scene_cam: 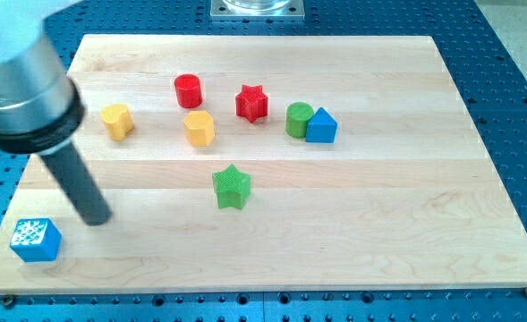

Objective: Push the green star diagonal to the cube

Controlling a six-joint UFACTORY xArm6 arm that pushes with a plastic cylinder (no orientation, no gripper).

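Observation:
The green star (pixel 232 187) lies near the middle of the wooden board (pixel 406 197). The blue cube (pixel 36 240) sits at the board's bottom left corner. My rod comes down from the view's top left, and my tip (pixel 96 218) rests on the board just right of and above the blue cube, well to the left of the green star. It touches neither block.
A yellow block (pixel 116 121) sits at upper left. A red cylinder (pixel 188 91), a yellow block (pixel 199 128) and a red star (pixel 251 103) cluster above the green star. A green cylinder (pixel 298 119) touches a blue block (pixel 321 126) to their right.

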